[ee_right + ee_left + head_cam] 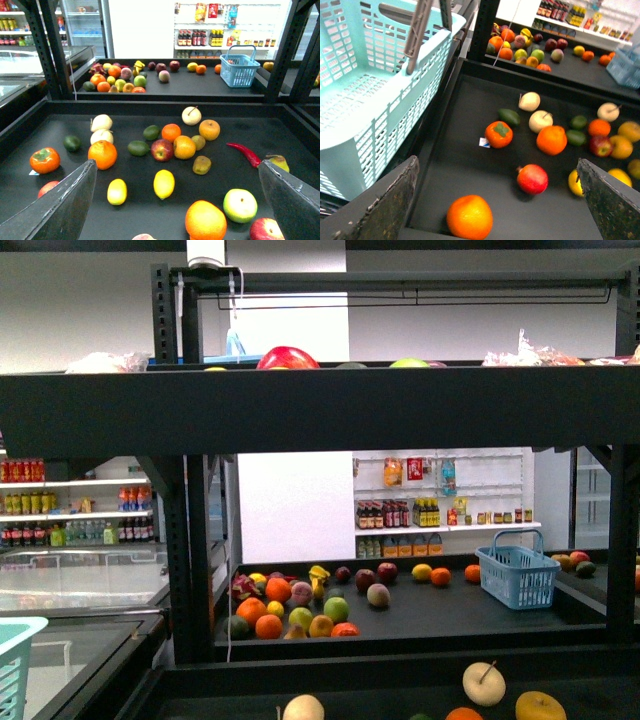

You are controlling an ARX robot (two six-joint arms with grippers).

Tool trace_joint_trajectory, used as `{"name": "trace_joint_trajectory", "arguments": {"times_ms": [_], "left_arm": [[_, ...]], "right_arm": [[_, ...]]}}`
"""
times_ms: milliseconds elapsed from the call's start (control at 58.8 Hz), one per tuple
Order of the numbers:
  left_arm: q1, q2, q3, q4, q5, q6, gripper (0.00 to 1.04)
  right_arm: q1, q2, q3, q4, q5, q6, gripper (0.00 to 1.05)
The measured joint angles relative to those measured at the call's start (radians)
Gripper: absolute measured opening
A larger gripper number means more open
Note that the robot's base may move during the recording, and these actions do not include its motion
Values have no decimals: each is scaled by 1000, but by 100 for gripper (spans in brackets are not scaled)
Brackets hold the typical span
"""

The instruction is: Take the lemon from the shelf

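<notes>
On the shelf (260,125): two lemons (164,183) (117,191) (side by side), one chilli (245,154).

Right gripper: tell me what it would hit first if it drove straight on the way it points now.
Probably the lemon lying on the shelf, roughly centred between the fingers of the open right gripper. A second lemon sits off to one side; depth is hard to judge.

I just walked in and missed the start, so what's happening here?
A two-armed robot faces a dark shelf strewn with fruit. Both the left pincer and the right pincer hang open above one tier, holding nothing. A lemon lies untouched on that tier, near the right pincer.
</notes>
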Motion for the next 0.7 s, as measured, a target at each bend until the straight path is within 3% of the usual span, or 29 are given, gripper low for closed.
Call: {"name": "trace_joint_trajectory", "arguments": {"times_ms": [221, 357, 527, 697], "left_arm": [[212, 509, 409, 65, 231, -287, 97], [311, 750, 614, 66, 307, -463, 97], [378, 988, 841, 42, 375, -625, 97], [393, 1109, 935, -25, 394, -717, 97]], "right_arm": [[0, 0, 0, 0, 0, 0, 97], [0, 0, 0, 0, 0, 0, 97], [0, 0, 0, 0, 0, 0, 97], [0, 0, 0, 0, 0, 0, 97]]}}
